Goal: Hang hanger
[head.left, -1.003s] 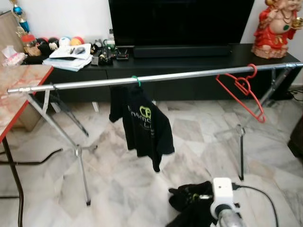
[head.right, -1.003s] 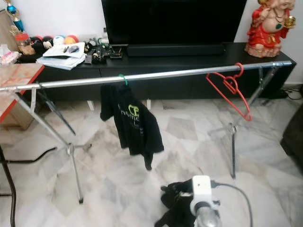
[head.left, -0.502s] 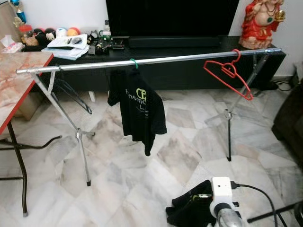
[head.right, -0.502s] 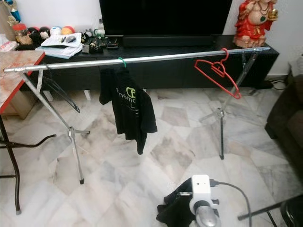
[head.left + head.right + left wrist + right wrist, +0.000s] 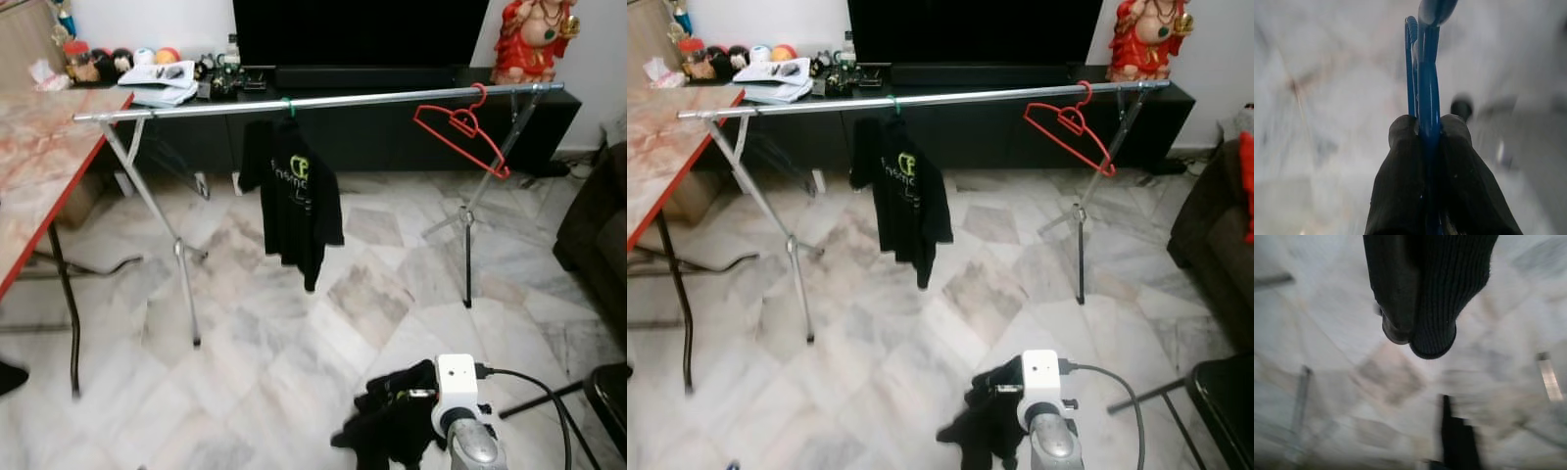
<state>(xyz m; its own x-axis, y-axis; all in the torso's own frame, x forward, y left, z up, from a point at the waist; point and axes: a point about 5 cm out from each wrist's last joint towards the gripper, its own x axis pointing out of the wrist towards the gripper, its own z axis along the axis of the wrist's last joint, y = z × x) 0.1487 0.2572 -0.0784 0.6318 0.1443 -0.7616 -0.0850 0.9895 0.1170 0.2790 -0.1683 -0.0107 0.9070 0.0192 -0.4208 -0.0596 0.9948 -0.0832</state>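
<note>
A blue hanger is pinched between the two black fingers of my left gripper, hook end pointing away over the marble floor. A long silver clothes rail stands across the room ahead of me. On it hang a black T-shirt on a green hanger and, near its right end, a bare red hanger. My right gripper is low in front of me, fingers holding a black garment; it shows as a black mass before the white wrist camera.
A red-edged marble-top table stands at the left. Behind the rail is a black TV console with a red statue and clutter. A dark sofa and a black chair are at the right.
The whole view has pulled back: the rail and its clothes now look farther off and more floor shows. The things on the rail have not moved.
</note>
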